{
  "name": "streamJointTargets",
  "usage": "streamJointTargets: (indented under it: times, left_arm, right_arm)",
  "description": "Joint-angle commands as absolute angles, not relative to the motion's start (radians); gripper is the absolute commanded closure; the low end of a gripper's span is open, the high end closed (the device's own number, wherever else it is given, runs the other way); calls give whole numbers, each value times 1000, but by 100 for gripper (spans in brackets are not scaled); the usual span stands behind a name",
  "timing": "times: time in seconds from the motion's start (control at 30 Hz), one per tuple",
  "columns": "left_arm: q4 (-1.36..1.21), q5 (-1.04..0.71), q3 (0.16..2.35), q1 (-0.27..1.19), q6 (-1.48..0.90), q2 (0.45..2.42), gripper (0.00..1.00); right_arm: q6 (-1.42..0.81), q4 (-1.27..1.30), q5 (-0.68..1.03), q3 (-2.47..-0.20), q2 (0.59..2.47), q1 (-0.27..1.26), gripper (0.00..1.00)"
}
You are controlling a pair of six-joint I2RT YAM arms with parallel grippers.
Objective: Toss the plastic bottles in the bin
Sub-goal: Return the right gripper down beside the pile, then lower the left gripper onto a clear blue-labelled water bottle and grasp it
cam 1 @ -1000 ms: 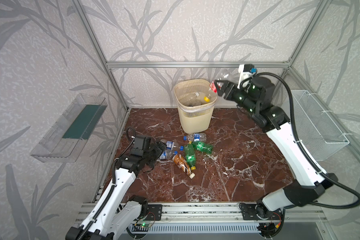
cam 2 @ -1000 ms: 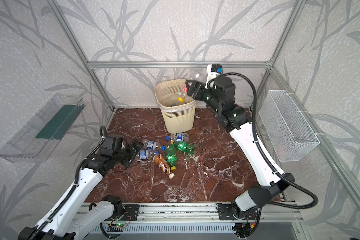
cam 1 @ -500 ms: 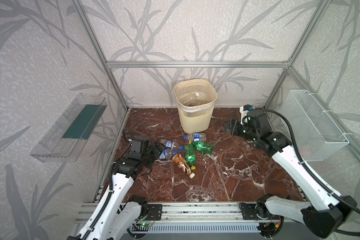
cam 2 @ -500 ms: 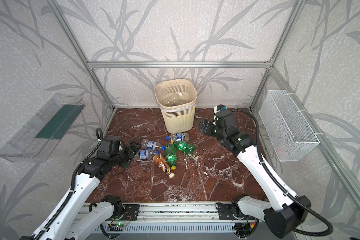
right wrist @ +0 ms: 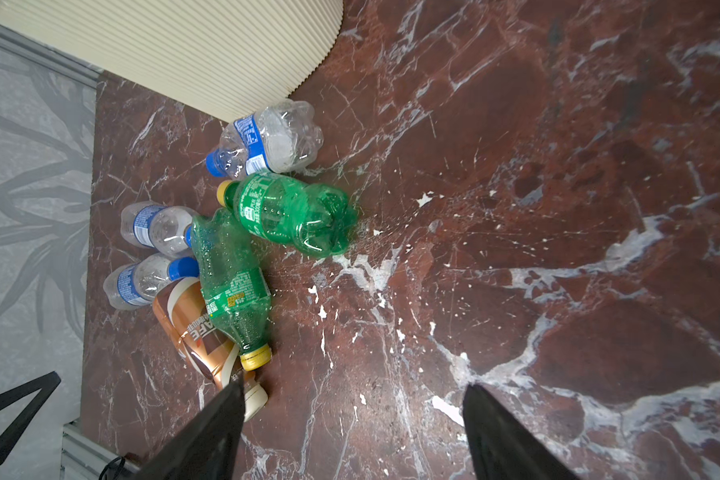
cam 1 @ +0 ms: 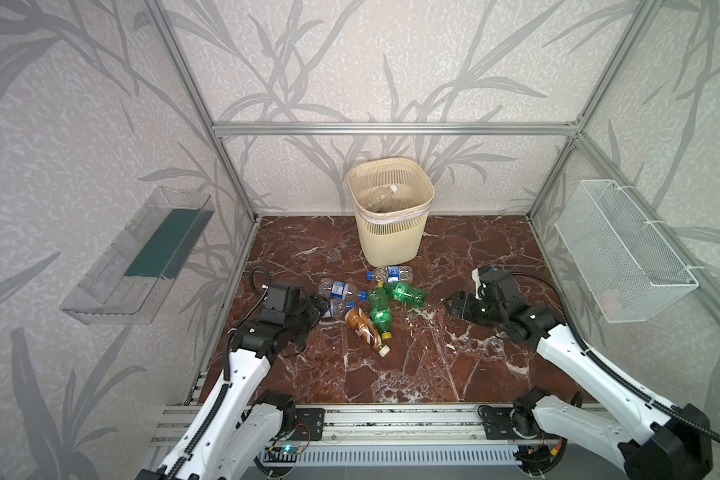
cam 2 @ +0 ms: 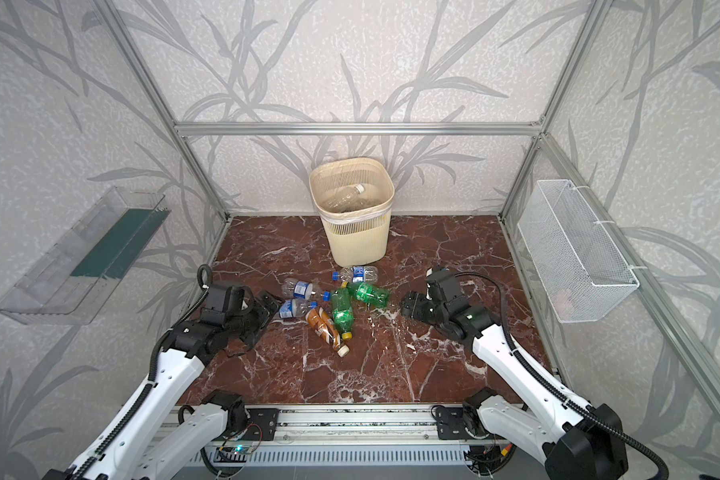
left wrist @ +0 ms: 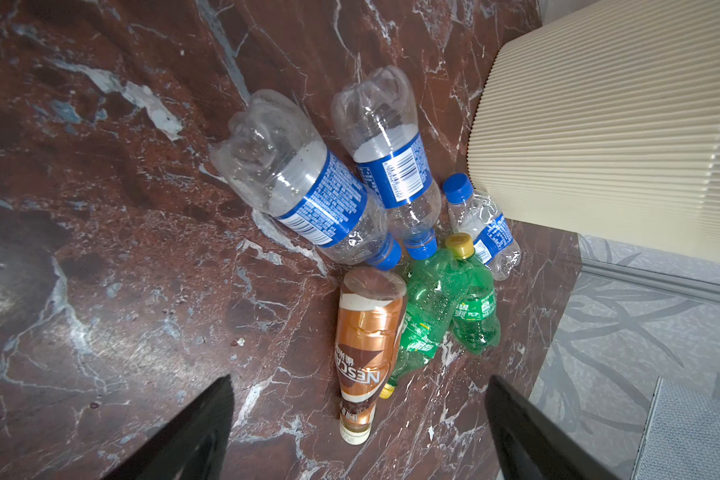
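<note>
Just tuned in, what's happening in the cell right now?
Both arms are low over the marble floor. The left gripper and right gripper are open and holding nothing, on either side of six bottles lying in front of the bin. The bin already holds at least one clear white-capped bottle.

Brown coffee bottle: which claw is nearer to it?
Left. The left claw is open a short way from the brown bottle; the right claw is farther off, past the green bottles.

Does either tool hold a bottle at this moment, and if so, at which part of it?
Nothing is held. The left tool and the right tool are both open and empty.
</note>
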State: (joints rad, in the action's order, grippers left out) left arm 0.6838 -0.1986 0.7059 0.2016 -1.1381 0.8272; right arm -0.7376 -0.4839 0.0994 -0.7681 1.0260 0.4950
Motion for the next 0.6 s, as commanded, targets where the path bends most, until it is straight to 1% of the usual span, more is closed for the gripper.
streamJointTargets:
  times: [0.0, 0.43, 0.57]
  left_arm:
    - [703, -170, 675, 198, -1202, 824, 7]
    - [616, -175, 589, 199, -1415, 850, 10]
    - [571, -132, 566, 198, -1480, 866, 14]
  right_arm:
    - [-770, -428, 110, -750, 1020, 517, 18]
    - [-805, -375, 106, -706, 1048, 562, 19]
    - [-807, -370, 110, -701, 1046, 566, 19]
